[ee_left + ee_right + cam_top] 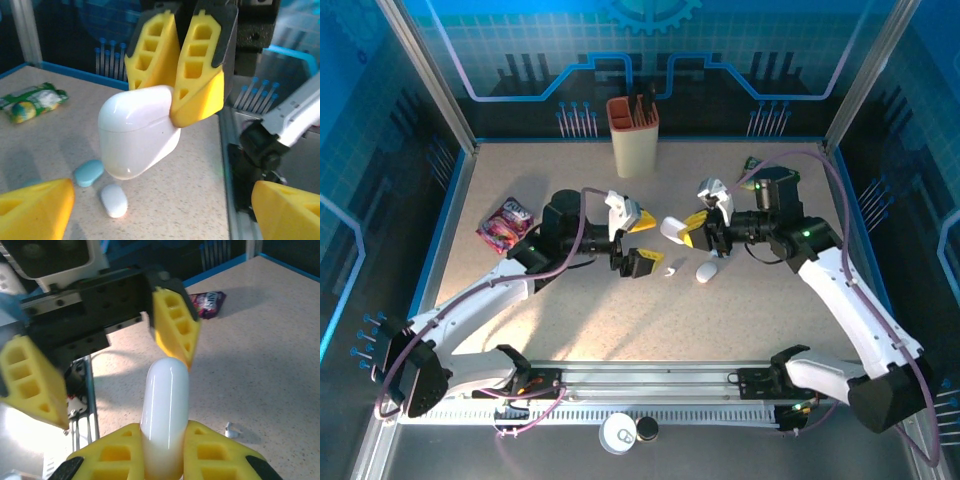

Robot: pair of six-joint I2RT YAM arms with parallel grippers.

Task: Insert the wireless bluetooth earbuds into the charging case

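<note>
A closed white charging case (137,132) hangs above the table with my right gripper (684,230) shut on it; in the right wrist view its yellow fingers clamp the case (165,405) from both sides. My left gripper (645,240) is open, with its yellow fingertips (37,210) spread wide on either side of the case and not touching it. One tiny white earbud (231,430) lies on the table just beside and below the case; from above the earbud (670,272) sits in front of both grippers.
A white oval pebble-like case (707,271) and a light blue one (89,172) lie on the table under the held case. A beige tool holder (633,135) stands at the back, a purple candy packet (506,222) at the left, a green packet (32,102) beyond.
</note>
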